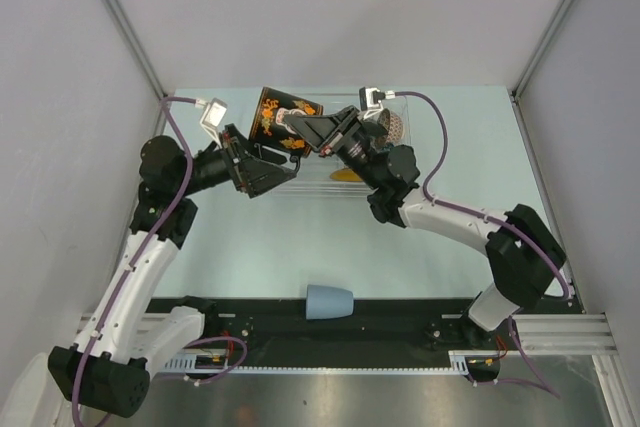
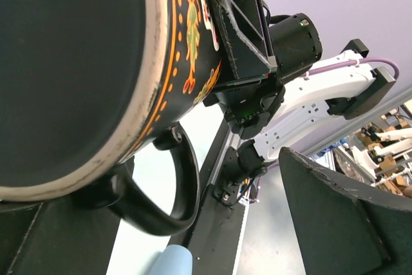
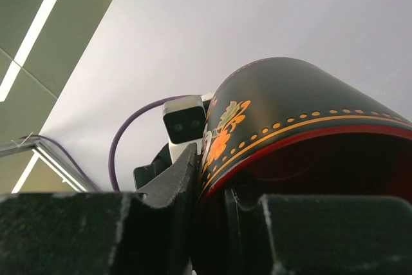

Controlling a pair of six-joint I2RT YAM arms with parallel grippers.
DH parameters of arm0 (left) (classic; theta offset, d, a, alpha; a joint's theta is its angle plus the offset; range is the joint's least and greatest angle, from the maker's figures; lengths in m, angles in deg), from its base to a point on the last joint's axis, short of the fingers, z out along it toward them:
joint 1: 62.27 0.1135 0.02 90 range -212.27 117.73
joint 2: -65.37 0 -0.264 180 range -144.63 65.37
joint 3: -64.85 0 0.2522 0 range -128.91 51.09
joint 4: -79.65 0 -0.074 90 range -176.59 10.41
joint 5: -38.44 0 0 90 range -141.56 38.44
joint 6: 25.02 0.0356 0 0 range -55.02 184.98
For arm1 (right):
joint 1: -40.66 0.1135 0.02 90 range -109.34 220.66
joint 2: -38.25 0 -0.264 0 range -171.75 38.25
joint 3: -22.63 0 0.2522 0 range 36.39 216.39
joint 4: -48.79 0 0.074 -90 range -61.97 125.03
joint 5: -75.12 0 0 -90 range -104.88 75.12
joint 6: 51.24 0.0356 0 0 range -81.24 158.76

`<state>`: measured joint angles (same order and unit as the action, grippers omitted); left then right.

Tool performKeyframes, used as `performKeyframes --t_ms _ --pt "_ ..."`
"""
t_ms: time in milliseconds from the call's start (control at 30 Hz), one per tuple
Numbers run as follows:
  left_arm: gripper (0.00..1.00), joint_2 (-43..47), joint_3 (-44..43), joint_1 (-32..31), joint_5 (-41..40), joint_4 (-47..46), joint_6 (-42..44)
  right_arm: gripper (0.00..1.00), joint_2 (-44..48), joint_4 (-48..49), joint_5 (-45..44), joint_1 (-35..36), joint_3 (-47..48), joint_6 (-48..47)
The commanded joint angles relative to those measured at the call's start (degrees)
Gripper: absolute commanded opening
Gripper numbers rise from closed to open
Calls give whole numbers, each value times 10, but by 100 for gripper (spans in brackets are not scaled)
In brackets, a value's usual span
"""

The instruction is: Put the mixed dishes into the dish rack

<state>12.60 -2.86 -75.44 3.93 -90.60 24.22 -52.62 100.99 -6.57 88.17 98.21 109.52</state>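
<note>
A dark mug with orange flowers and a red inside hangs tilted over the left part of the clear dish rack. My right gripper is shut on its rim, one finger outside the wall and the other inside. In the right wrist view the mug fills the right half. My left gripper stands open beside the mug's base, and the handle lies between its fingers without touching them. Near the front rail a small light-blue cup lies on its side.
A cream-pink patterned bowl and a yellow saucer sit in the rack, partly hidden by the right arm. A black rail runs along the near edge. Grey walls close in left, right and behind.
</note>
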Motion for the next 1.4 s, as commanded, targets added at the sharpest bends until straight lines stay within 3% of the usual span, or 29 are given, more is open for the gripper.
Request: performKeyframes --t_ms 0,433,600,700,800,967,1067,1100,1167,1367 --pt "100 4 10 -13 -12 -35 -9 0 -5 160 -8 23 62 11" --pt "100 -8 10 -14 -22 -52 -18 0 -62 197 -27 54 95 27" --pt "83 -11 6 -13 -23 -55 -24 0 -77 210 -30 64 102 30" --pt "55 -12 6 -10 -24 -56 -26 0 -84 212 -28 68 107 32" --pt "36 -12 1 -1 -27 -57 -28 0 -84 211 -16 70 108 33" --pt "33 -9 -8 11 -24 -51 -24 0 -82 205 7 71 108 38" --pt "23 -4 -11 16 -23 -42 -17 0 -78 192 22 70 108 38" --pt "10 -3 -14 17 -24 -36 -8 1 -77 188 30 66 108 38" --pt "1 -2 -18 23 -23 -26 -3 9 -75 175 38 62 107 42" --pt "0 3 -29 32 -19 -14 9 20 -72 165 65 36 96 62"
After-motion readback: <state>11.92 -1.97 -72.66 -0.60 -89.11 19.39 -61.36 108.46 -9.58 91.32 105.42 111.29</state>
